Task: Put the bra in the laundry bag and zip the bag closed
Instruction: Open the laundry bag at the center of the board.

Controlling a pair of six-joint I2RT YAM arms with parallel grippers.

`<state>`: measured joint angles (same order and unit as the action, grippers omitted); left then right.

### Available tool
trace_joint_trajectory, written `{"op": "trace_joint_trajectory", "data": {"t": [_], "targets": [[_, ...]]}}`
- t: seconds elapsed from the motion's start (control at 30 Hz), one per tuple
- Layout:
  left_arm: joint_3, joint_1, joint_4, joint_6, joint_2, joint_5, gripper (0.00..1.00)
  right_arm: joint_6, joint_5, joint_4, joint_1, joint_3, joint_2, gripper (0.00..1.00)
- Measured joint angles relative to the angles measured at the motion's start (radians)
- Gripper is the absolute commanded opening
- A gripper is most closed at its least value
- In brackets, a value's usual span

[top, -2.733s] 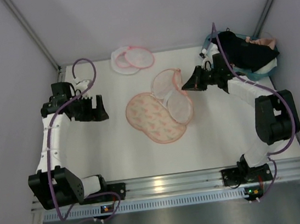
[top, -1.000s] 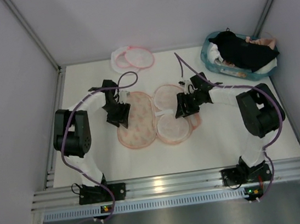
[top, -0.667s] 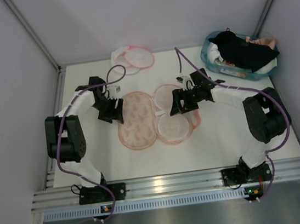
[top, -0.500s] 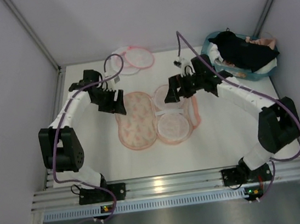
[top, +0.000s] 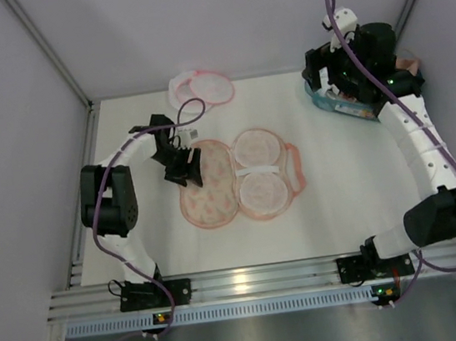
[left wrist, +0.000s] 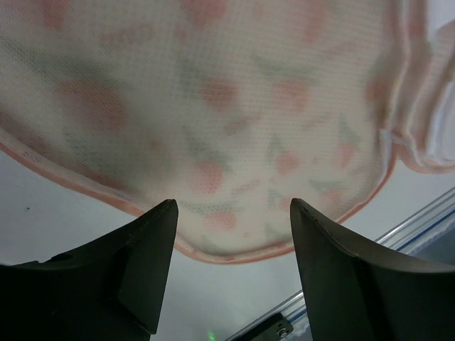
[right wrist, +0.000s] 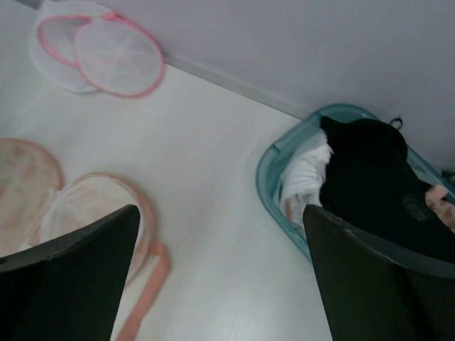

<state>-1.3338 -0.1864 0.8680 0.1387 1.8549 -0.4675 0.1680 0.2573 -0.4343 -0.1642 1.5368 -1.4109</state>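
Going for the bra (right wrist: 444, 201) (just a pink sliver in the teal basket (right wrist: 266, 170) beside the black garment (right wrist: 370, 177)), the right gripper (right wrist: 220, 213), jaws wide and empty, should drop past the dark cloth and pinch low, while the left gripper (left wrist: 233, 206) hangs jaws-apart, empty, over the printed pad (left wrist: 213, 106).

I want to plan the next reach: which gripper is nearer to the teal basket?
Right. The right gripper hangs open beside the rim of the teal basket; the left gripper is far off, over the orange-printed padded piece.
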Motion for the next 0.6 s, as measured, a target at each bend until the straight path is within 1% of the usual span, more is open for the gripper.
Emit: {"op": "trace_joint_trajectory", "data": {"t": [0.13, 0.3, 0.47, 0.5, 0.6], "targets": [[-0.002, 0.001, -0.002, -0.015, 0.081, 0.094, 0.7, 0.053, -0.005, -0.075, 0.137, 0.111, -0.134, 0.93], [-0.011, 0.002, 0.004, -0.028, 0.085, 0.198, 0.7, 0.066, 0.0, -0.143, 0.31, 0.242, -0.314, 0.87], [-0.011, 0.016, 0.005, -0.026, 0.084, 0.257, 0.71, 0.036, 0.021, -0.196, 0.464, 0.38, -0.459, 0.81], [-0.011, 0.02, 0.005, -0.022, 0.083, 0.261, 0.72, 0.023, 0.027, -0.199, 0.492, 0.41, -0.483, 0.77], [-0.011, 0.027, 0.004, -0.003, 0.078, 0.261, 0.75, -0.012, 0.032, -0.195, 0.555, 0.459, -0.529, 0.73]]}}
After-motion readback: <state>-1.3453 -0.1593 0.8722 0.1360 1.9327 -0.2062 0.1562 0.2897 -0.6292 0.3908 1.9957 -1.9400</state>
